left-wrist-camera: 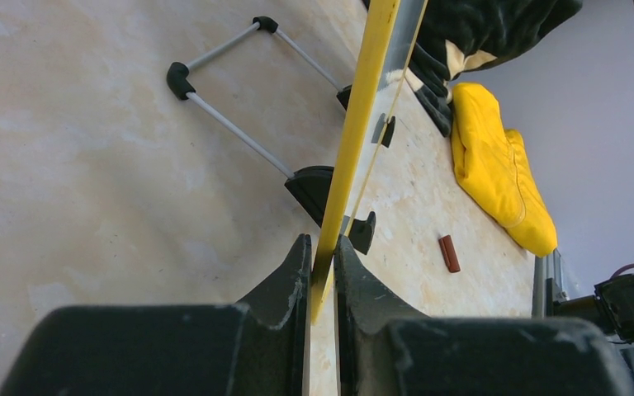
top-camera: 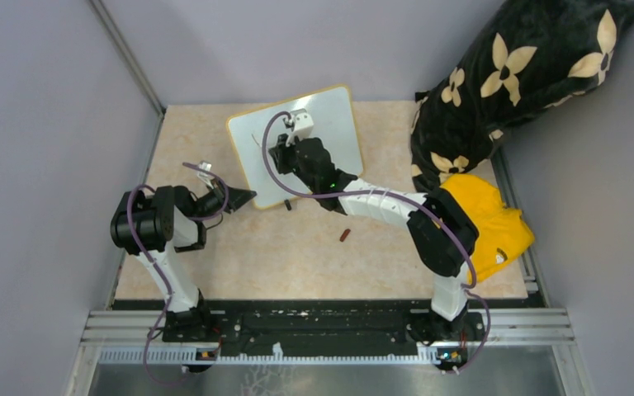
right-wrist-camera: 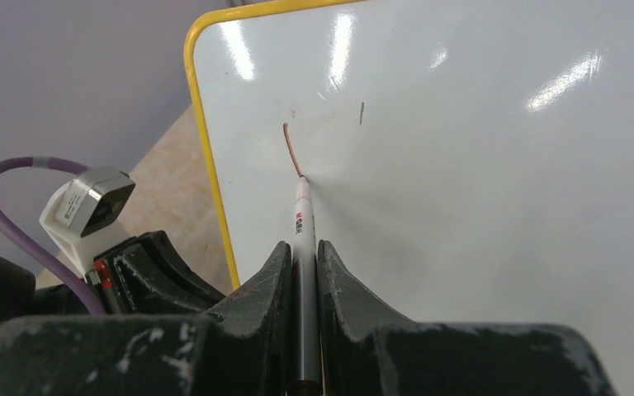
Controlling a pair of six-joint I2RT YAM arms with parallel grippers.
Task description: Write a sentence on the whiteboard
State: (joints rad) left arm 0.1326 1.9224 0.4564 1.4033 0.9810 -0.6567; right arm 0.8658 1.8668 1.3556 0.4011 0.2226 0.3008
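Note:
The whiteboard (top-camera: 334, 124), white with a yellow frame, stands tilted on its wire stand at the back middle of the table. My left gripper (top-camera: 243, 198) is shut on its near left corner; the left wrist view shows the fingers (left-wrist-camera: 322, 243) pinching the yellow frame (left-wrist-camera: 363, 99). My right gripper (top-camera: 283, 155) is over the board, shut on a marker (right-wrist-camera: 303, 219) whose tip touches the surface. One short reddish-brown stroke (right-wrist-camera: 291, 148) runs up from the tip, with a tiny dark mark (right-wrist-camera: 361, 113) beside it. No words of the sentence show.
A small red-brown marker cap (top-camera: 345, 235) lies on the table near the right forearm, also in the left wrist view (left-wrist-camera: 449, 253). A yellow cloth (top-camera: 483, 223) and a black flowered cushion (top-camera: 512, 74) fill the right side. Grey walls stand at the left and back.

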